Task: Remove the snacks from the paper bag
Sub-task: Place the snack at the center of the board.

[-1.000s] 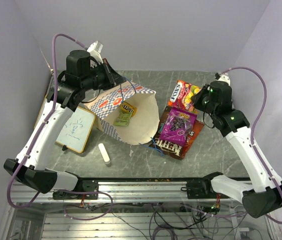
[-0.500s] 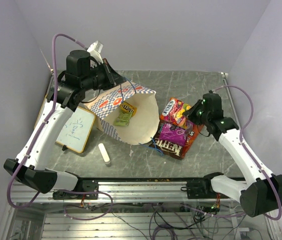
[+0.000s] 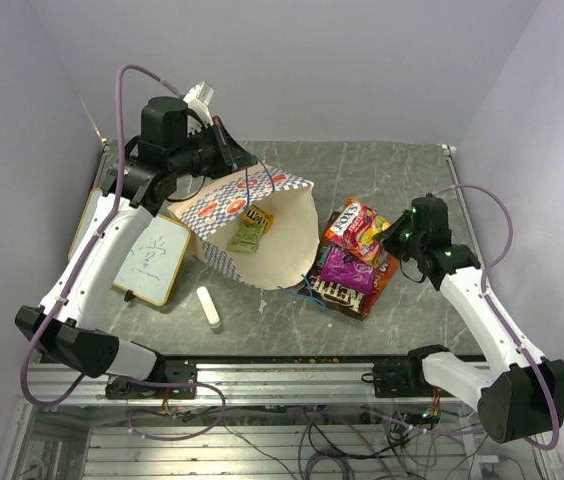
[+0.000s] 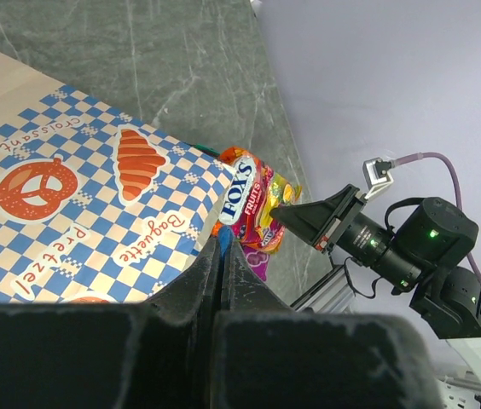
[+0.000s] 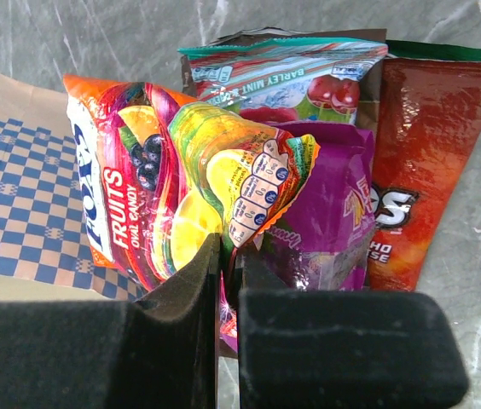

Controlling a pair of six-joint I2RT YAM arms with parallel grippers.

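Bearing snacks (image 3: 357, 228), marbled table (image 3: 392, 170); lilac walls (image 3: 312, 70)

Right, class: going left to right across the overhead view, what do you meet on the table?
In order: wood-framed whiteboard → blue-and-white chequered paper bag → orange Fox's fruit-candy packet → right gripper.

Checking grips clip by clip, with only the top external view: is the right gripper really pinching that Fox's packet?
Observer: Yes. The right wrist view shows the right gripper shut on an edge of the Fox's fruit candy packet.
Operator: What lies behind it?
Observer: A packet marked Barley Mint, farther from that camera.
Operator: And the left gripper?
Observer: In the left wrist view the left gripper is shut on something thin and blue at the paper bag edge, probably its cord handle.
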